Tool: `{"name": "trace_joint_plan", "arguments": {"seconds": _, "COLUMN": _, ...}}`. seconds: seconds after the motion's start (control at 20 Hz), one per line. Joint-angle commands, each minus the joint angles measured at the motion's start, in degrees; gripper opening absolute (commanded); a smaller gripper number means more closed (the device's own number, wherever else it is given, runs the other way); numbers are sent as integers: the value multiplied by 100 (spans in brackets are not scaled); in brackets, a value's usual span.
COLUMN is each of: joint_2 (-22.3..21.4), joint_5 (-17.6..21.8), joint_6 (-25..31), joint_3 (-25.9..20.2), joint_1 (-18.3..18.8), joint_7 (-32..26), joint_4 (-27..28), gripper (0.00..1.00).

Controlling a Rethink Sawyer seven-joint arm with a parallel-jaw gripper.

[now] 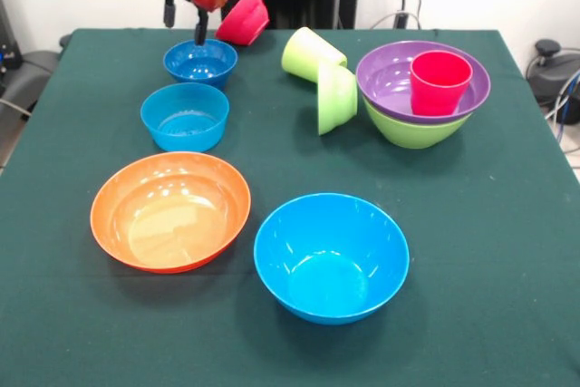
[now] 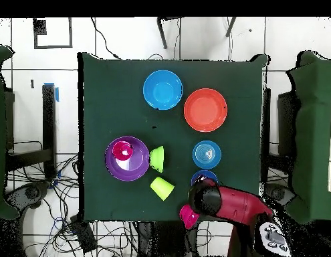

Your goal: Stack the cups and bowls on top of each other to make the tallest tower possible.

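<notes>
Green cloth covers the desk, and the tower stands toward its far right corner in the front view: a large lime-green bowl holding the purple bowl, with the red cup upright inside. The end effector hangs above the far left corner, its two dark fingers spread apart and holding nothing, just over the rim of the small dark blue bowl. The step in hand looks like a reach for that bowl; the next move calls for lowering so one finger goes inside the wall and one outside, then pinching the rim. The pink-red bowl lies tilted just behind, close to the far edge, so a descent should stay clear of it. The small light blue bowl sits just in front of the dark blue one. The lime green cup lies on its side close to the small lime-green bowl, which stands on edge beside the tower; both narrow the path across. The orange bowl and large light blue bowl fill the near middle, with open cloth along the near edge and both near corners.
</notes>
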State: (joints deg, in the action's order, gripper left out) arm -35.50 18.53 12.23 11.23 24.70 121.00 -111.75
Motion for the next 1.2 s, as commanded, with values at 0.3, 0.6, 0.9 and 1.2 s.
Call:
{"name": "trace_joint_plan", "arguments": {"seconds": 0.3, "joint_2": 399, "joint_5": 9, "joint_6": 210, "joint_3": -1322, "joint_1": 217, "joint_7": -16, "joint_4": 343, "gripper": 100}}
{"name": "trace_joint_plan", "arguments": {"seconds": 0.6, "joint_2": 554, "joint_5": -41, "joint_6": 74, "joint_3": -1391, "joint_1": 182, "joint_7": 166, "joint_4": 325, "gripper": 100}}
{"name": "trace_joint_plan", "arguments": {"seconds": 0.9, "joint_2": 734, "joint_5": -22, "joint_6": -125, "joint_3": -1478, "joint_1": 267, "joint_7": 238, "joint_4": 334, "gripper": 100}}
{"name": "trace_joint_plan", "arguments": {"seconds": 1.2, "joint_2": 818, "joint_5": 43, "joint_6": -259, "joint_3": -1462, "joint_1": 282, "joint_7": 264, "joint_4": 365, "gripper": 100}}
